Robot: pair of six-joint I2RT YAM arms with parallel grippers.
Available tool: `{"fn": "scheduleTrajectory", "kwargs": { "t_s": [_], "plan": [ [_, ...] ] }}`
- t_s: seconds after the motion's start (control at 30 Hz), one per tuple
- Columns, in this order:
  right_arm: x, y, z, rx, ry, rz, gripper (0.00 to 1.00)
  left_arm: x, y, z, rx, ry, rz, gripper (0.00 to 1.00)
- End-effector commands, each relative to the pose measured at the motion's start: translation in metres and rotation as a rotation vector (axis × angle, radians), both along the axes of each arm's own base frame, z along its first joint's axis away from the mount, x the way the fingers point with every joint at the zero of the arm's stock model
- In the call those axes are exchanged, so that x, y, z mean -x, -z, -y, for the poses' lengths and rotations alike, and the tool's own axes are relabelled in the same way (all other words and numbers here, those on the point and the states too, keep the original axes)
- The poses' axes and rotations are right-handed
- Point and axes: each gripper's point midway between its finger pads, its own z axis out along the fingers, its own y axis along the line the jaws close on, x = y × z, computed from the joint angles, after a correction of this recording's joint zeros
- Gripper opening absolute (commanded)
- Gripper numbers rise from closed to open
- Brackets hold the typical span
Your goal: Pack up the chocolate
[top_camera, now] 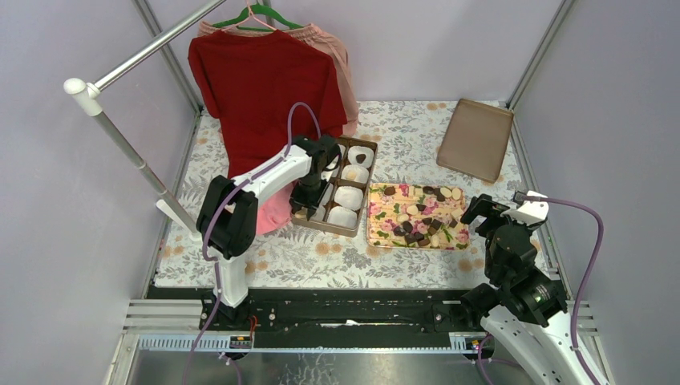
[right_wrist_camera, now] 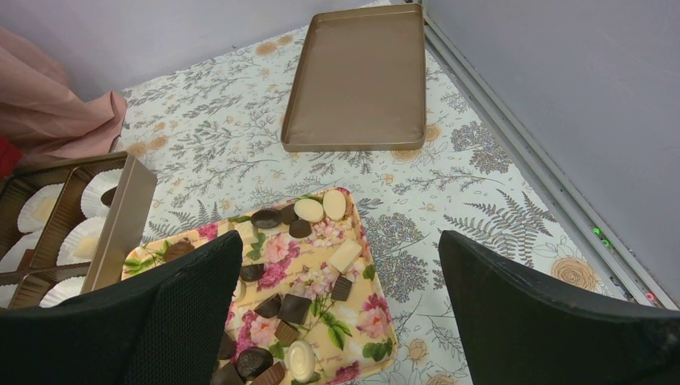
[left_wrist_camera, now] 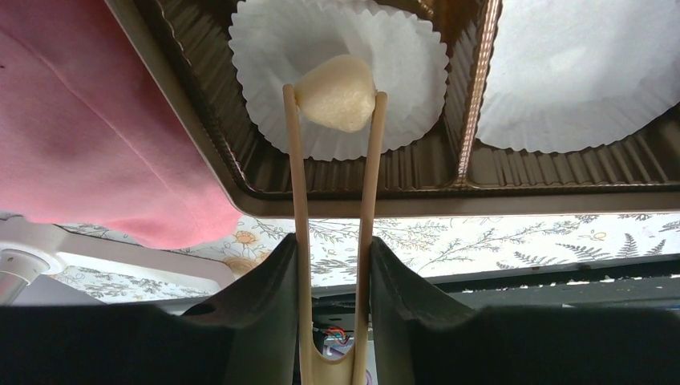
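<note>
- 1 cream chocolate (left_wrist_camera: 337, 92) pinched in tongs (left_wrist_camera: 293, 200) that left gripper (left_wrist_camera: 330, 249) clamps, over 1 paper cup (left_wrist_camera: 401, 56)
- Right gripper (right_wrist_camera: 338, 241) spread wide, right of 1 floral tray (right_wrist_camera: 357, 325) of loose chocolates (right_wrist_camera: 294, 307)

A red shirt (top_camera: 261, 88) hangs at the back; brown tray (top_camera: 475, 138) far right.

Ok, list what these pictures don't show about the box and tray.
Top view: the left arm covers part of the box; contents there hidden.
Left wrist view: frame edges cut the box off; only two paper cups show.
Right wrist view: the right gripper's fingers hide part of the tray; chocolate count unknown.
</note>
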Motion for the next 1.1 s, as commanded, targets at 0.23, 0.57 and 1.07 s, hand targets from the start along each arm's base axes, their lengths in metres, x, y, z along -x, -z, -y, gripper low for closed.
{"fn": "scheduleTrajectory", "kwargs": {
  "t_s": [0.23,0.57,1.07],
  "plan": [
    [-0.004,-0.008,-0.004,-0.005,-0.012,0.023,1.00,0.005,-0.003,-0.006,-0.009,-0.009,-0.022,0.43],
    [-0.004,-0.010,-0.005,-0.014,-0.018,0.032,1.00,0.004,-0.011,-0.006,0.005,-0.011,0.010,0.47],
    [-0.012,-0.006,-0.040,-0.138,-0.142,-0.037,1.00,-0.001,-0.045,0.017,0.137,0.024,0.129,0.48]
  ]
}}
